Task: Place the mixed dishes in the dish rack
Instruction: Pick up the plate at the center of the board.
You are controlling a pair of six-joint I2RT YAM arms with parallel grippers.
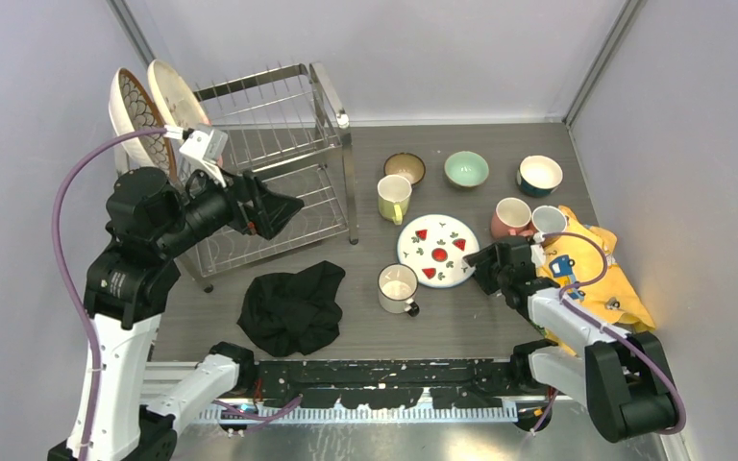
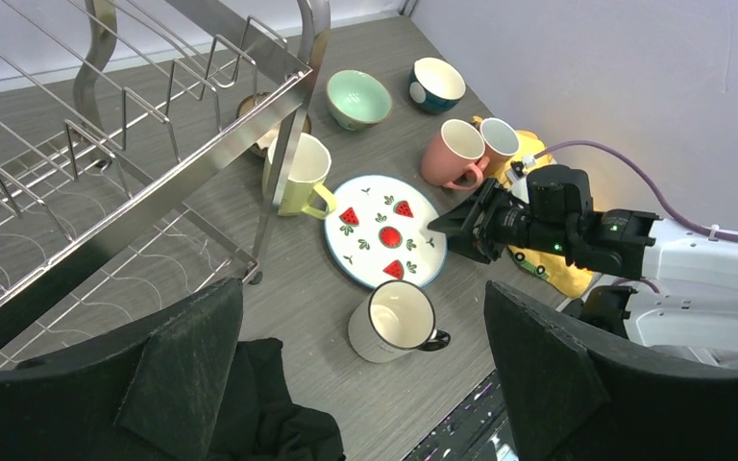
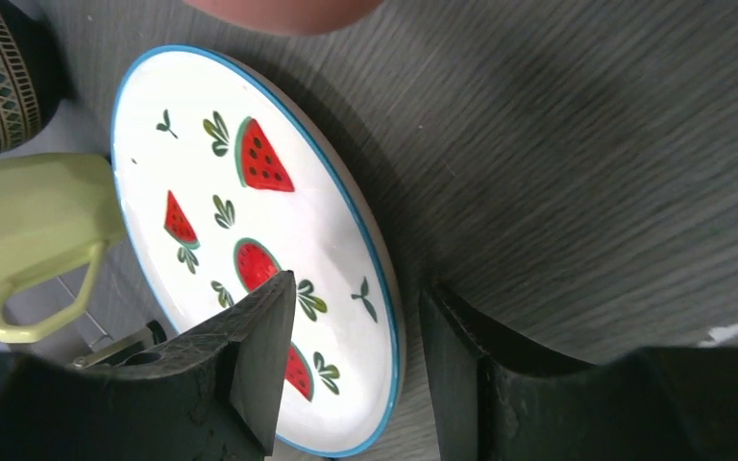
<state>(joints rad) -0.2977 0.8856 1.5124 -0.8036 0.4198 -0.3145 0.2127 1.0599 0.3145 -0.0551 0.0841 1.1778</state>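
Black fingers of the right gripper [image 3: 357, 288] fill the bottom of my right wrist view. They sit part-way apart, straddling the blue rim of the watermelon plate [image 3: 250, 221], one finger over its face and the other over bare table [image 3: 586, 173]. I cannot tell whether they pinch the rim. Beyond the plate, that view catches a yellow mug [image 3: 29, 221], a dark patterned bowl and parts of a pink mug and a white one. My left wrist camera shows the same plate lying flat, with a white mug [image 2: 394, 322] just beside it and a pink mug [image 2: 454, 154] near its far edge. It also shows the left gripper [image 2: 365, 288] spread wide and holding nothing, over the front of the dish rack [image 2: 202, 158]. Only the top camera shows a brown-patterned plate [image 1: 139, 120] and a pale plate [image 1: 175, 91] standing on edge at the rack's far left end.
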